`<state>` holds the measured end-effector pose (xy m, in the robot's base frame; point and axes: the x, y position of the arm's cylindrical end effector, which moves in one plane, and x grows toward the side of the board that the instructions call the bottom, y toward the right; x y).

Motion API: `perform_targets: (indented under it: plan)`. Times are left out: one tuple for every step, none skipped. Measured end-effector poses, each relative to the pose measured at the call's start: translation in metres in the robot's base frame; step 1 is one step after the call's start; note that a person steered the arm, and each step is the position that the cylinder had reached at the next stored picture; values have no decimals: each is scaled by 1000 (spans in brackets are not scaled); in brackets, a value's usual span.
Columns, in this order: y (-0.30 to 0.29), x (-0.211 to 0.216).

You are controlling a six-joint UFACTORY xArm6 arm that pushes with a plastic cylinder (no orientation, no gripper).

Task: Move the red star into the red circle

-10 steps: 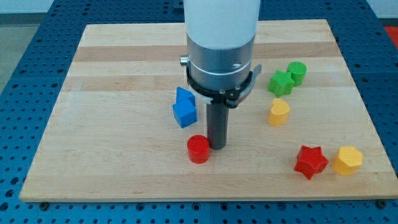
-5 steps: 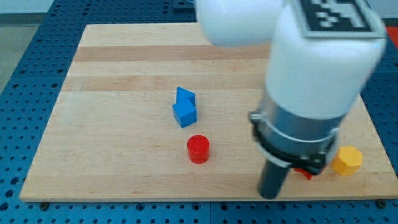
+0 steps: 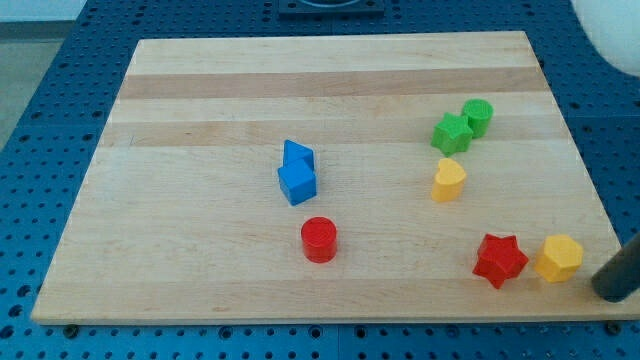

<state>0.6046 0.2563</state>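
Note:
The red star (image 3: 499, 260) lies near the board's bottom right. The red circle (image 3: 319, 240) stands left of it, near the bottom middle, well apart from the star. My tip (image 3: 607, 294) is at the view's right edge, just off the board's bottom right corner. It is right of the yellow hexagon (image 3: 558, 258), which sits beside the star's right side. The tip touches no block.
Two blue blocks (image 3: 296, 173) sit together above the red circle. A green star (image 3: 451, 132) and a green cylinder (image 3: 477, 117) sit at the upper right, with a yellow block (image 3: 448, 180) below them. The wooden board (image 3: 200, 120) rests on a blue perforated table.
My tip has swept from beside the red circle to the right, past the red star, to the board's bottom right corner. No block has moved.

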Motion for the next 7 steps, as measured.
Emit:
perform_targets:
  plan:
    - [-39,-4]
    - [-69,-9]
    - [-102,-13]
    - [-120,-21]
    - [-119,-28]
    - [-107,-29]
    - [-86,-35]
